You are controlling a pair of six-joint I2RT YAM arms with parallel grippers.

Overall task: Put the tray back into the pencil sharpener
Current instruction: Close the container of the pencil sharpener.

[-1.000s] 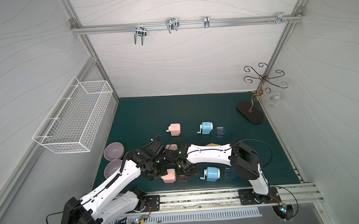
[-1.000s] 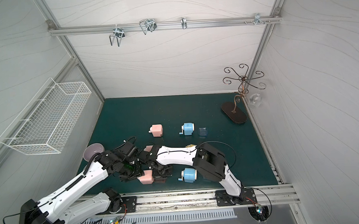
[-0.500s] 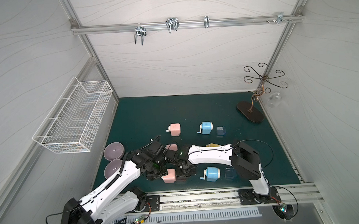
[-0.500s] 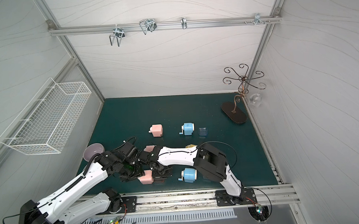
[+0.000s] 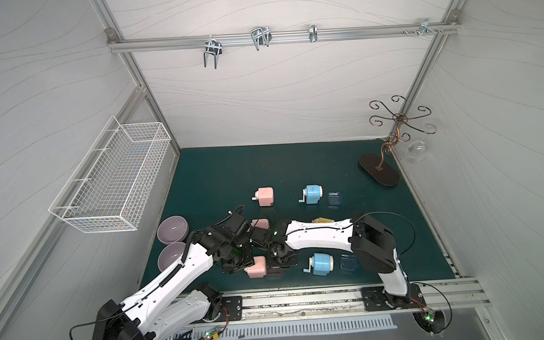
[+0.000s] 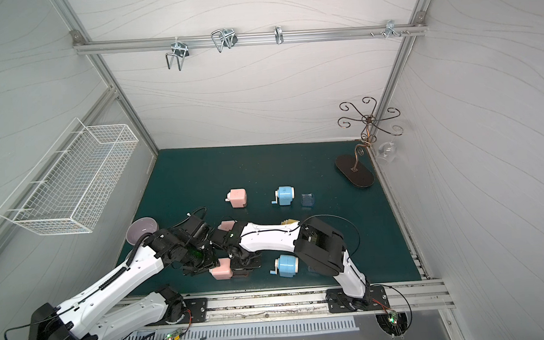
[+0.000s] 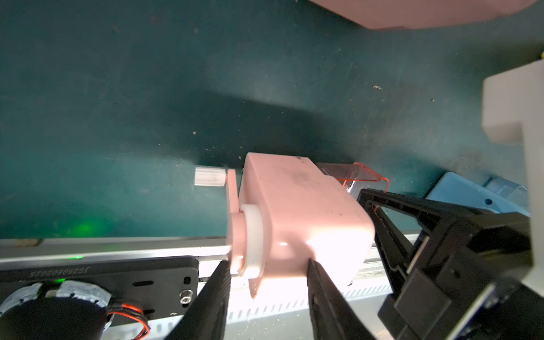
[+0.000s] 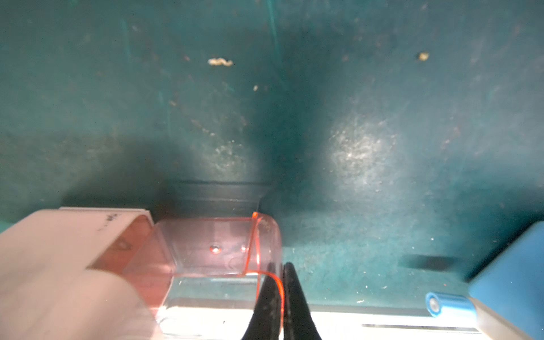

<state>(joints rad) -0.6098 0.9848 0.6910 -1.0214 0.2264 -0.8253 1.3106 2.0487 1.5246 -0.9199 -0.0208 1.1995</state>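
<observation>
Green mat [image 5: 232, 173], front edge: the pink pencil sharpener [image 7: 300, 217] sits clamped in the left gripper [image 7: 268, 265]. Its clear reddish tray [image 8: 212, 250] stands partly inside the slot, its end wall pinched by the right gripper [image 8: 279, 273]. A skewed push could jam the tray or slide the sharpener loose.

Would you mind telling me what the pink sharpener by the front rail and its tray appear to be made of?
The pink sharpener looks like opaque moulded plastic, smooth and slightly glossy: it shows a bright highlight. Its tray seems clear, pink-tinted hard plastic: the mat shows through it.
</observation>
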